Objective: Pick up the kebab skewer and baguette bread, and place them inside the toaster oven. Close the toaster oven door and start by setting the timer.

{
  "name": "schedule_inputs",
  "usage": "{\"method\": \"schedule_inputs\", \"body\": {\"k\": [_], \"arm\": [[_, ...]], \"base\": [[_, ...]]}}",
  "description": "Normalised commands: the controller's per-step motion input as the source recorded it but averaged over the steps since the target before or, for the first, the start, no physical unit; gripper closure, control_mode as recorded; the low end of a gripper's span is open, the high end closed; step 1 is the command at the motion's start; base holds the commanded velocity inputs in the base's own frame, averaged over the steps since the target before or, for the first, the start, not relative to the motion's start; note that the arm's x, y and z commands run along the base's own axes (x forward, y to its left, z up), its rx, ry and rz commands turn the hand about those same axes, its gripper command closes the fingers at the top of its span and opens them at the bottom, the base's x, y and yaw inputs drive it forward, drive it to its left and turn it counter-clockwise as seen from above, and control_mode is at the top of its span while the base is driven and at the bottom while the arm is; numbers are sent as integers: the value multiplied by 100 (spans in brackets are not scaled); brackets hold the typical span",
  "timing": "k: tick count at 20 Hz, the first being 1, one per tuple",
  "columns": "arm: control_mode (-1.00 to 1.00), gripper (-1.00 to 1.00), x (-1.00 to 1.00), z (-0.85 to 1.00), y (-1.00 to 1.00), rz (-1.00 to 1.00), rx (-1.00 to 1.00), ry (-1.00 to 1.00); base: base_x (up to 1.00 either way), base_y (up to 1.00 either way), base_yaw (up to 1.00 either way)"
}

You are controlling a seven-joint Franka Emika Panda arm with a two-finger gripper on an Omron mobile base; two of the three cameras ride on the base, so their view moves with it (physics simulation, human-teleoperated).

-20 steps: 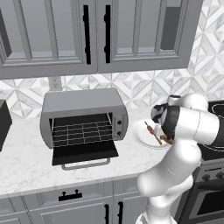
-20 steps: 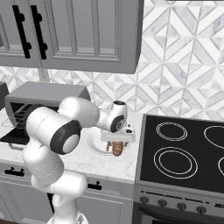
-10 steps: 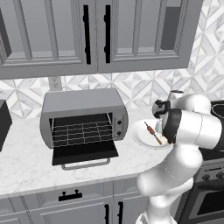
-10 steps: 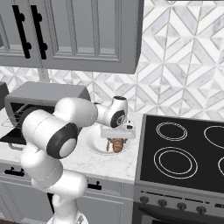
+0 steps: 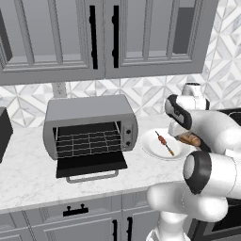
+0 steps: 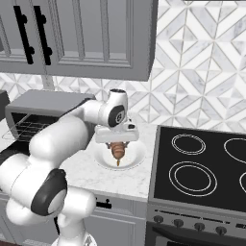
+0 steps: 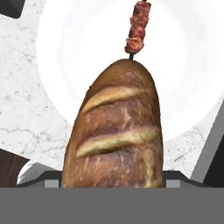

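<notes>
While the gripper (image 6: 117,144) clamps the baguette bread (image 7: 116,131), its long axis points frame-upward along the fingers (kebab skewer (image 7: 138,26) beyond, upper centre).

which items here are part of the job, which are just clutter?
Job:
- baguette bread, between the jaws of the gripper
- kebab skewer, on the white plate
- toaster oven
- toaster oven door, open

Lying about:
- black box appliance, left end of the counter
- stove
- upper cabinets
</notes>
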Motion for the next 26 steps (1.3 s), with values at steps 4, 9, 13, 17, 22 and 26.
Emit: {"method": "schedule_inputs", "body": {"k": [4, 9, 13, 17, 22, 26], "arm": [[-100, 100, -37, 83, 62, 20, 0, 0], [-100, 100, -35, 76, 69, 23, 0, 0], [-100, 100, -32, 64, 78, 25, 0, 0], [-100, 100, -41, 55, 88, 30, -1, 0], [-100, 100, -42, 52, 91, 33, -3, 0], [-100, 100, -47, 29, 93, 33, -8, 0]], "base": [[0, 0, 0], [0, 0, 0], [0, 0, 0], [0, 0, 0], [0, 0, 0], [0, 0, 0]]}}
